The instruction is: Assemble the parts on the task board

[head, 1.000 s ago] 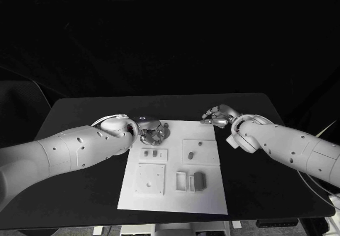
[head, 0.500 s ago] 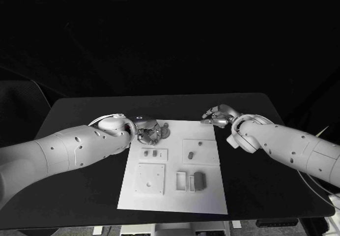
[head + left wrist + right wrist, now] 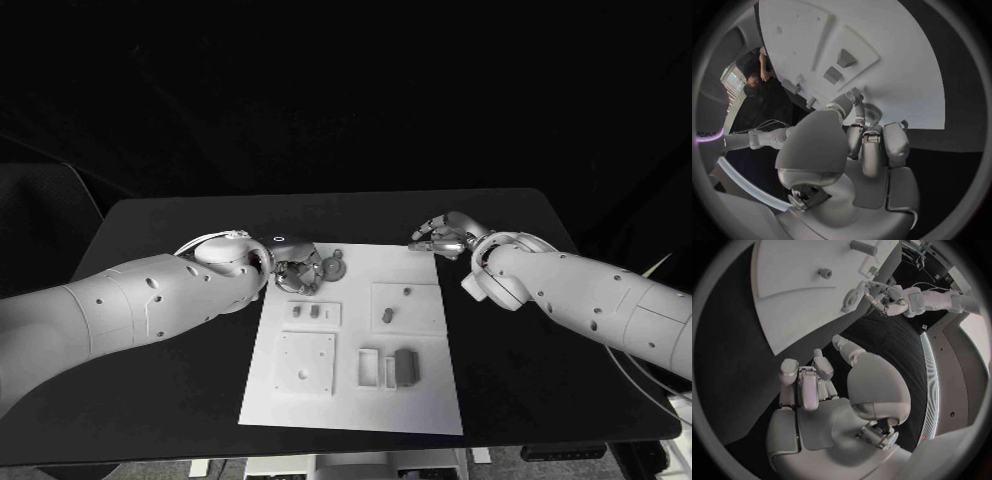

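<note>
Left robot hand (image 3: 307, 270), fingers curled and holding nothing I can make out, has drawn back toward the far left corner of the task board (image 3: 433, 400), still close to the small grey parts (image 3: 306, 312), so no part seems picked yet.

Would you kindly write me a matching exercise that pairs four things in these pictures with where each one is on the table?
Things:
1. left hand
2. right hand
3. dark block
4. white board

Places:
A. in the near section of the board, beside a white holder
B. over the board's far left corner
C. flat on the middle of the black table
D. over the bare table at the board's far right corner

Pairs: 1-B, 2-D, 3-A, 4-C
</note>
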You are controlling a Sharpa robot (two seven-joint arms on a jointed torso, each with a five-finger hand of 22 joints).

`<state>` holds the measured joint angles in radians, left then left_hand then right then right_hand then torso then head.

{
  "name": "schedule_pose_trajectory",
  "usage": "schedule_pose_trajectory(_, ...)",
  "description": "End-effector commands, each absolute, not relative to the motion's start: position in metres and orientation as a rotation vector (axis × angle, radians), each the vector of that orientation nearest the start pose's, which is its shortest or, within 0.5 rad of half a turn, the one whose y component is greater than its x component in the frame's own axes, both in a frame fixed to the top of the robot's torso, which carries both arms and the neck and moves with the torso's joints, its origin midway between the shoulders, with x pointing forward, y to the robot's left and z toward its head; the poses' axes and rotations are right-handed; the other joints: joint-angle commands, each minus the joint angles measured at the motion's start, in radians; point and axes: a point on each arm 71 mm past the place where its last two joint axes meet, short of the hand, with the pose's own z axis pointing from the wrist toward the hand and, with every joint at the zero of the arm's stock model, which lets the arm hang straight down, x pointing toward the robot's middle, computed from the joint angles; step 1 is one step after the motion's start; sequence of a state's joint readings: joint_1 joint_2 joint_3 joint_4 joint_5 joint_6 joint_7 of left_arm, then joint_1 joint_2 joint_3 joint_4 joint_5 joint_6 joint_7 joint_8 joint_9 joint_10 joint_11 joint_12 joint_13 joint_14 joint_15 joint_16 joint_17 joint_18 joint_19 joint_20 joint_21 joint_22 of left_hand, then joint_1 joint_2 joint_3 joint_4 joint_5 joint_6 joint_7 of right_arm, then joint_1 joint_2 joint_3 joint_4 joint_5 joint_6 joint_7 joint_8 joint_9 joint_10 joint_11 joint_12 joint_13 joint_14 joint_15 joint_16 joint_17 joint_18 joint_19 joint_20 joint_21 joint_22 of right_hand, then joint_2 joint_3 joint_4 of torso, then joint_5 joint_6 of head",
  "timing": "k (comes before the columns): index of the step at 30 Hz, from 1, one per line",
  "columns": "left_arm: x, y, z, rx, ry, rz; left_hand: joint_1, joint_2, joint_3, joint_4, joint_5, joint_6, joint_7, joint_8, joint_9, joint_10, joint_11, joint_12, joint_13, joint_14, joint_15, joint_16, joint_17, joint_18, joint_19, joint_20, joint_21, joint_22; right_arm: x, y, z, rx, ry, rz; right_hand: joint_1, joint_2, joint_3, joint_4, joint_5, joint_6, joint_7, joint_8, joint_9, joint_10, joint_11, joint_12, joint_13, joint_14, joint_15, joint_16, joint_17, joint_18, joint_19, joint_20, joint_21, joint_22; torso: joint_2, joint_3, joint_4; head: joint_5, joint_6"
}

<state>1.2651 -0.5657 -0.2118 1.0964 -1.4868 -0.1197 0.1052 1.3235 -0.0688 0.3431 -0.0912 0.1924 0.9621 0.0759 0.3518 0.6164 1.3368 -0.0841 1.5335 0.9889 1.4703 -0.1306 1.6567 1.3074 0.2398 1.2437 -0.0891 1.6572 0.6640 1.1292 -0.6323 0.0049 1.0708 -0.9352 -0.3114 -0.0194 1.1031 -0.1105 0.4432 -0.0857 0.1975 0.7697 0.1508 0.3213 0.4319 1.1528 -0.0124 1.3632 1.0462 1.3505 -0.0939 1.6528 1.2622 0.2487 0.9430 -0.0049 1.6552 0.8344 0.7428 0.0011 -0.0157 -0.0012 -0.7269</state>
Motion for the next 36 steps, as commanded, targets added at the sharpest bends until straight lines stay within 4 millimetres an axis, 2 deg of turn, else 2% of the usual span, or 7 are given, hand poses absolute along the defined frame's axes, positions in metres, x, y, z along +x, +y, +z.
schedule_pose_trajectory(1,0.5380,0.1752,-0.2396,0.466,1.885,-0.568,0.000,-0.007,0.005,0.003,0.001,0.065,0.060,0.002,0.000,-0.002,0.000,0.006,0.002,0.215,0.002,0.082,0.292,0.022,-0.002,-0.007,0.143,0.001,0.5509,-0.2361,-0.2405,0.469,1.760,0.729,-0.010,0.001,0.004,0.000,0.004,0.011,0.019,0.005,-0.001,-0.005,-0.002,0.005,-0.002,-0.006,0.000,0.014,0.000,0.013,0.007,0.000,0.060,-0.002,0.000,0.0001,-0.0004,-0.001,-0.001)
schedule_pose_trajectory(36,0.5355,0.1728,-0.2345,0.447,1.847,-0.600,-0.003,-0.007,0.009,0.005,0.001,0.070,0.061,0.002,0.000,-0.002,-0.001,0.007,0.002,0.209,0.002,0.077,0.282,0.022,-0.001,-0.006,0.143,0.002,0.5509,-0.2356,-0.2413,0.469,1.760,0.730,-0.010,0.001,0.004,0.000,0.004,0.011,0.019,0.005,-0.002,-0.005,-0.003,0.006,-0.002,-0.006,0.000,0.014,0.000,0.013,0.007,-0.001,0.060,-0.002,0.000,0.0005,-0.0004,-0.001,0.000)
